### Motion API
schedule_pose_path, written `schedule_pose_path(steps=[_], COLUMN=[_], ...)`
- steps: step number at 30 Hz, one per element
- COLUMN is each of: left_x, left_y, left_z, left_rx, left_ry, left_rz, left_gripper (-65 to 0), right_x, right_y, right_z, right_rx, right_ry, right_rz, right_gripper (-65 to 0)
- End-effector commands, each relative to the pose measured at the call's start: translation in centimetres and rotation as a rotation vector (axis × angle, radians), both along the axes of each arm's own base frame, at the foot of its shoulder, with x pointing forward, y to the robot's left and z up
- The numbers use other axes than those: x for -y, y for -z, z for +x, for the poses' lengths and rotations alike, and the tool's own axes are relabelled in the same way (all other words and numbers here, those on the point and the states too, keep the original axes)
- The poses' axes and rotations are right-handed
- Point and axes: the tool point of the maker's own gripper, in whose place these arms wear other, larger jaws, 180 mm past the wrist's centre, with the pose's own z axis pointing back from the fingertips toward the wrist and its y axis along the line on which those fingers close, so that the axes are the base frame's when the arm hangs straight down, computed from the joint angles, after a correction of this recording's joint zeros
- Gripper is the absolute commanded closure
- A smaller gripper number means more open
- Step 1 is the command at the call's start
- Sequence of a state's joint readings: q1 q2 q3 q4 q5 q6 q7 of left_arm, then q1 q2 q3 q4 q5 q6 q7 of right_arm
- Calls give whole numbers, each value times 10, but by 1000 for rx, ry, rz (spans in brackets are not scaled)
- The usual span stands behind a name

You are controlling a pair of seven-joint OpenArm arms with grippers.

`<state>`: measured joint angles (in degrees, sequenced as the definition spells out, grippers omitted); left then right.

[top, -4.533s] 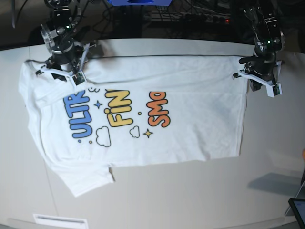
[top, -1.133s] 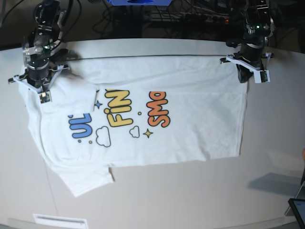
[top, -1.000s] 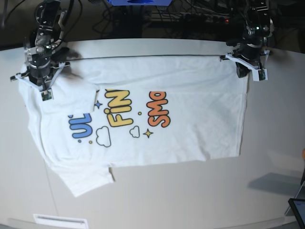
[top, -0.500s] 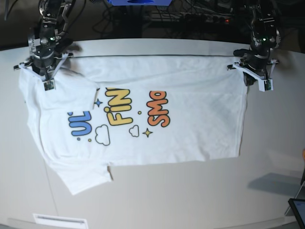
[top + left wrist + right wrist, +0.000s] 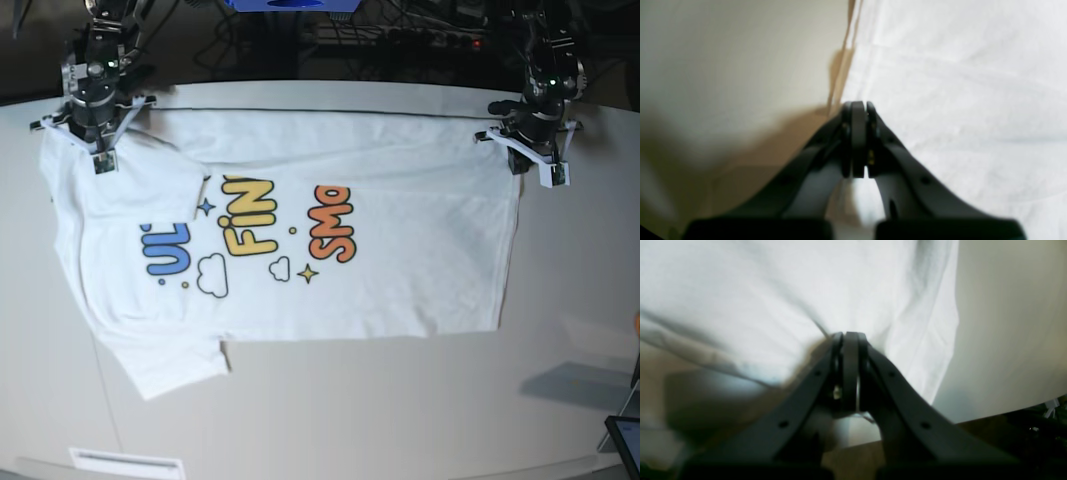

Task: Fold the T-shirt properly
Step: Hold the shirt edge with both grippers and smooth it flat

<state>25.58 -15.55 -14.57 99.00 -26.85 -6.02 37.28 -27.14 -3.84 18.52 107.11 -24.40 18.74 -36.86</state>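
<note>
The white T-shirt [image 5: 400, 260] lies spread print-up on the pale table [image 5: 400, 420], collar end at the view's left. A sleeve flap [image 5: 150, 185] is folded over the blue word, leaving only "UL" showing. My right gripper [image 5: 100, 158] is shut on the T-shirt's far left corner; in the right wrist view its closed tips [image 5: 850, 336] pinch creased white cloth [image 5: 773, 290]. My left gripper [image 5: 535, 168] is shut on the far right hem corner; its closed tips [image 5: 858, 106] sit right at the cloth's edge [image 5: 957, 100].
Dark cables and equipment [image 5: 400, 35] lie beyond the table's far edge. A dark screen corner [image 5: 627, 440] shows at the bottom right. A white label [image 5: 125, 463] sits at the near edge. Bare tabletop [image 5: 740, 66] lies beside the hem.
The right gripper has moved outward toward the view's left, the left one only a little. The T-shirt has slid a little toward the far edge. The left gripper stayed shut; the right one has closed.
</note>
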Motion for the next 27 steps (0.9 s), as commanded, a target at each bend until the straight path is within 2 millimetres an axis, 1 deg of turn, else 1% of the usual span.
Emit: schedule_pose_path(steps=[1,5,7,9,12,15,17,25,27], left_x=[-5,-6,-5,-4,-5,-4,-7,-1,-5], left_y=[-2,3,7,7,12,13,13,-10,-18], left_z=[0,-5,-13,-16,-29,-31,-38,-21,-16], left_rx=[5,-11,-32,-36,-66,-69,-79,-10,11], left_ry=[-3,-8,-7,-4,-5,-3,-9,21,14], left_rz=[15,11,10,11,13,13,19,36,46], left_gripper=[0,0,0,0,0,0,0,0,0], right_x=[0,-1,-1,-1,-1,0,-1,1,2], right_y=[11,11,11,11,11,9,9,6,-2], right_z=[-23,-23,-23,-23,-22,-19,-19,-16,-11], right_rx=[-93,-93,-93,-93,-89,-83,-81,-72,-46], right_ry=[12,10,10,10,9,8,7,6,4], right_rz=[5,5,5,5,6,3,4,-3,-11], right_gripper=[-10,-10,-10,-10,-10,-10,-10,-10,-15])
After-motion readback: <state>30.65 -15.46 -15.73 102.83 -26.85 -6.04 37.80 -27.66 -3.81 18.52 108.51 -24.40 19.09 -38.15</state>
